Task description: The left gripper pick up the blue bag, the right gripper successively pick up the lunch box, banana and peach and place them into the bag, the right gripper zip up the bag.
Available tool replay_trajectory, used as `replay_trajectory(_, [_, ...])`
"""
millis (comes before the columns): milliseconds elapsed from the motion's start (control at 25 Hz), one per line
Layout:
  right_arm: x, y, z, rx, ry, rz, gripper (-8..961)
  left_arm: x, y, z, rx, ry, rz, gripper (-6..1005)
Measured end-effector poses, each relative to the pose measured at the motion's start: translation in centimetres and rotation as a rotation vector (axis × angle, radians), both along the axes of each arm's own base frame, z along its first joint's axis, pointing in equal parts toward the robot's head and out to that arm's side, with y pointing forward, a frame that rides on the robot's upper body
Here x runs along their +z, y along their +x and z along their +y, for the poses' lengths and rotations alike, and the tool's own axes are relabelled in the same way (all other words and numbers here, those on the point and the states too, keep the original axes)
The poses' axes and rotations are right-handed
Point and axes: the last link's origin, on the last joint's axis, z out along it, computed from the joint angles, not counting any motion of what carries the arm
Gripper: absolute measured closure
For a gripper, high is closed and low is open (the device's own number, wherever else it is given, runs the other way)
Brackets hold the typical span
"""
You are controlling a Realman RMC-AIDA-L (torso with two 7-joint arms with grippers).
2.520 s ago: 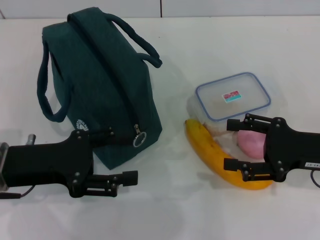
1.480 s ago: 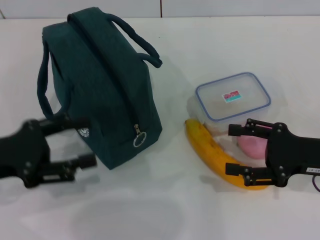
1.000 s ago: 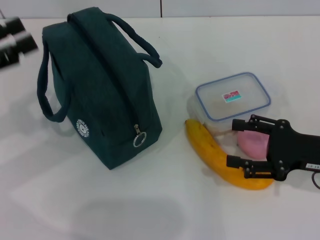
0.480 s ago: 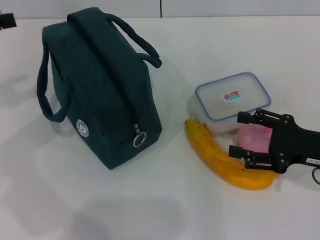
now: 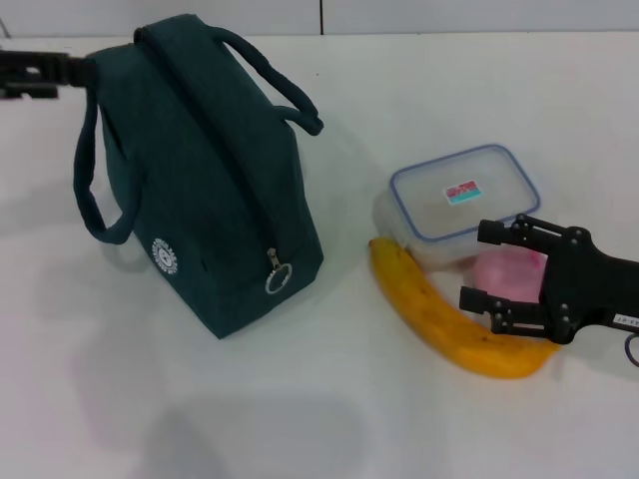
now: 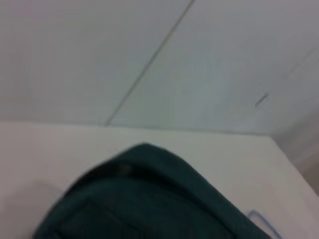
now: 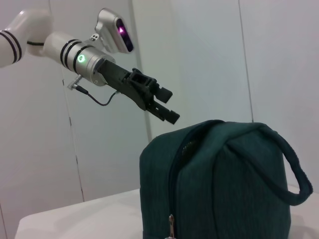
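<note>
Since the blue bag (image 5: 200, 170) stands unzipped on the surface (image 5: 329, 419) with the lunch box (image 5: 464, 195), banana (image 5: 439, 319) and peach (image 5: 504, 279) lying beside it, nothing looks done yet. The left gripper (image 7: 162, 105) hovers above the bag's far end, fingers open and empty. The right gripper (image 5: 489, 267) waits open-fingered by the peach.

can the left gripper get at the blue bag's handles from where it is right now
Probably yes. The left gripper is raised above the far top end of the blue bag, fingers apart, with nothing between it and the bag. Both handles are exposed, and the right gripper is off by the peach.
</note>
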Motion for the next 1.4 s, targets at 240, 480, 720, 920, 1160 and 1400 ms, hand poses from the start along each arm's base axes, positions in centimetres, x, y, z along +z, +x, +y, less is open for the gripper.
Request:
replay_trajectory(240, [0.1,0.0,-0.2,0.013,0.017,0.007,128,-1.5,0.6,1.0,0.079,-0.065,-0.024,134])
replay_trajectory(480, [0.1,0.3,-0.4,0.005,0.024,0.015,128,-2.8,0.0,1.9,0.145,-0.095,0.019,135])
replay_trajectory(720, [0.1,0.5,-0.6,0.003,0.030,0.015,129,-3.7,0.5,2.5,0.137,-0.119,0.036,136])
replay_trajectory(920, [0.1,0.5,-0.6,0.002,0.029,0.015,129,-4.5,0.3,2.8,0.159,-0.131,0.051,137])
replay_trajectory(1160, [0.3,0.2,-0.3,0.011,0.030,0.019,129,-5.3,-0.6,3.1,0.202,-0.137,0.046,137])
replay_trajectory(1400, [0.5,0.2,-0.3,0.012,0.035,0.024,129,-5.8,-0.8,3.0,0.213,-0.133,0.034,151])
